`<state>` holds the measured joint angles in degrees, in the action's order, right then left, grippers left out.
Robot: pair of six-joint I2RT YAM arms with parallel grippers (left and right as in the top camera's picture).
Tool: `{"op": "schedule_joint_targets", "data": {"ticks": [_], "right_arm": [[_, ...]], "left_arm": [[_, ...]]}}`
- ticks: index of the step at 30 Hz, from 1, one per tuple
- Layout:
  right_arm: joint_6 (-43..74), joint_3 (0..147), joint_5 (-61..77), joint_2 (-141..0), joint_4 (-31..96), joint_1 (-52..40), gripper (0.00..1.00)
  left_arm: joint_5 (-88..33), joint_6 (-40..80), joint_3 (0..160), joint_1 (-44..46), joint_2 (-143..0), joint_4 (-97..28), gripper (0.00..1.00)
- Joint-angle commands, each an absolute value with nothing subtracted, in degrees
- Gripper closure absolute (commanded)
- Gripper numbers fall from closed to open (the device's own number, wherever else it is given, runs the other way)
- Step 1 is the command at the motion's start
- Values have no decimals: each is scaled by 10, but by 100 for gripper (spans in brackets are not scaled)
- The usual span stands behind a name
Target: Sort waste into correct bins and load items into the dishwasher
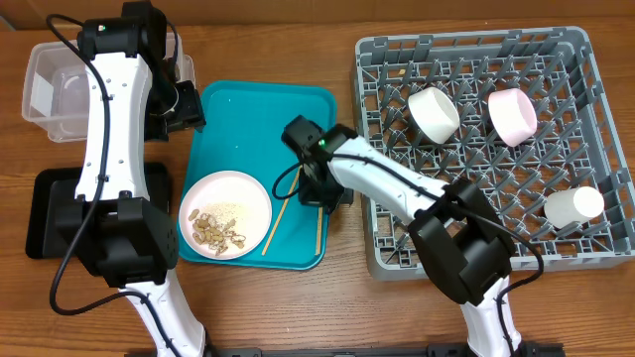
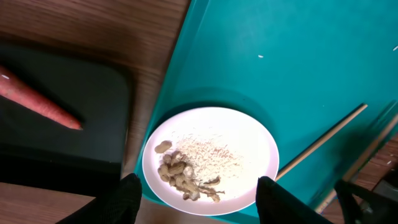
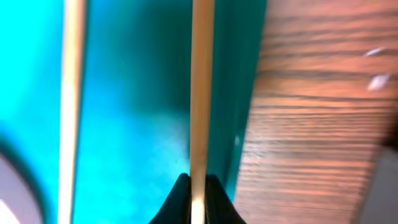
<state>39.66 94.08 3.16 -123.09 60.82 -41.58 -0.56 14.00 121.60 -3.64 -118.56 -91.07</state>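
A white plate [image 1: 225,213] with peanuts [image 2: 180,174] and rice scraps [image 2: 208,152] lies on the teal tray [image 1: 258,119]. My left gripper [image 2: 202,205] is open and empty; it hovers above the tray's left edge [image 1: 184,107], with the plate showing between its fingers. My right gripper [image 3: 198,193] is shut on a wooden chopstick [image 3: 200,93] near the tray's right edge [image 1: 319,193]. The second chopstick [image 1: 275,226] lies loose beside the plate. An orange carrot [image 2: 37,102] lies in the black tray [image 1: 50,213]. Two bowls [image 1: 434,114] [image 1: 511,116] and a cup [image 1: 573,205] rest in the grey dish rack [image 1: 476,228].
The clear plastic tub [image 1: 55,89] stands at the back left, behind the black tray. The dish rack fills the right side, close to the teal tray. The wooden table [image 1: 327,297] shows in front.
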Motion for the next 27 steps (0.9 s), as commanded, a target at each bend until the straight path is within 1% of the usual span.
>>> {"op": "schedule_joint_targets", "data": {"ticks": [1, 5, 10, 17, 19, 23, 27], "right_arm": [[320, 1030, 22, -1208, 660, -412, 96], [269, 1123, 14, -1186, 742, -408, 96], [265, 1171, -92, -1152, 797, -379, 96], [264, 1150, -92, -1148, 831, -292, 96], [234, 1136, -69, -1149, 826, -272, 96], [204, 1084, -46, -1149, 816, -247, 96], [186, 1038, -38, -1149, 790, -244, 96]], "left_arm": [[2, 149, 1216, -38, -1188, -910, 39], [2, 149, 1216, -38, -1188, -909, 38], [2, 149, 1216, -38, -1188, -908, 38], [2, 149, 1216, -38, -1188, -908, 38], [2, 149, 1216, -38, -1188, -908, 38], [2, 149, 1216, -38, -1188, -908, 38], [2, 149, 1216, -38, -1188, -908, 38]]}}
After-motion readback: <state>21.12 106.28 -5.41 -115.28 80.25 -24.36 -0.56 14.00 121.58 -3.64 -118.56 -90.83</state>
